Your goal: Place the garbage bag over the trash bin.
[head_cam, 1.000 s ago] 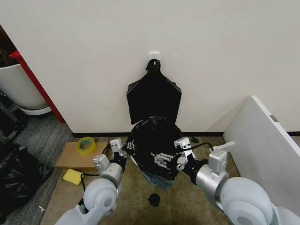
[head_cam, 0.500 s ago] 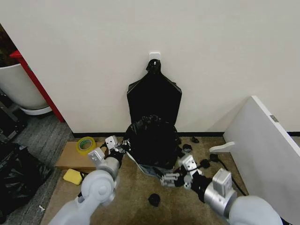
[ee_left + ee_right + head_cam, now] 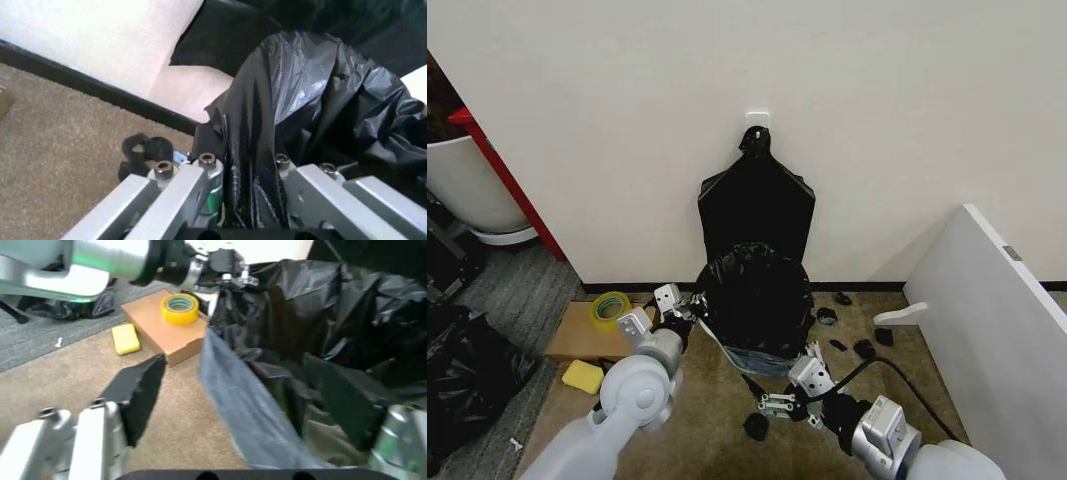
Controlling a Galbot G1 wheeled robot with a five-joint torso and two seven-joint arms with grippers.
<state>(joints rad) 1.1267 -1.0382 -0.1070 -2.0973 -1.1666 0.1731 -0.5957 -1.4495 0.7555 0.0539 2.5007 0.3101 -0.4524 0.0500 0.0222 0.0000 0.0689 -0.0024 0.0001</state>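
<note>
The glossy black garbage bag (image 3: 757, 295) is draped over the trash bin (image 3: 749, 360), whose pale lower wall shows under the plastic. My left gripper (image 3: 683, 314) is at the bag's left edge, shut on a fold of the garbage bag (image 3: 267, 125) that runs between its fingers (image 3: 190, 182). My right gripper (image 3: 781, 402) hangs low in front of the bin, apart from it, open and holding nothing. In the right wrist view its dark pads (image 3: 137, 395) stand wide apart, facing the bin's pale wall (image 3: 240, 405) and the bag (image 3: 327, 315).
A flat bundle of black bags (image 3: 757, 205) hangs on the wall behind the bin. A yellow tape roll (image 3: 610, 307) lies on a cardboard box (image 3: 577, 340), with a yellow sponge (image 3: 582, 376) in front. Black scraps (image 3: 755, 425) dot the carpet. A white panel (image 3: 997, 320) leans at right.
My right gripper has moved out of the bag and drawn back and down toward me, open. The bag sits no lower around the bin than before. The left gripper keeps its hold.
</note>
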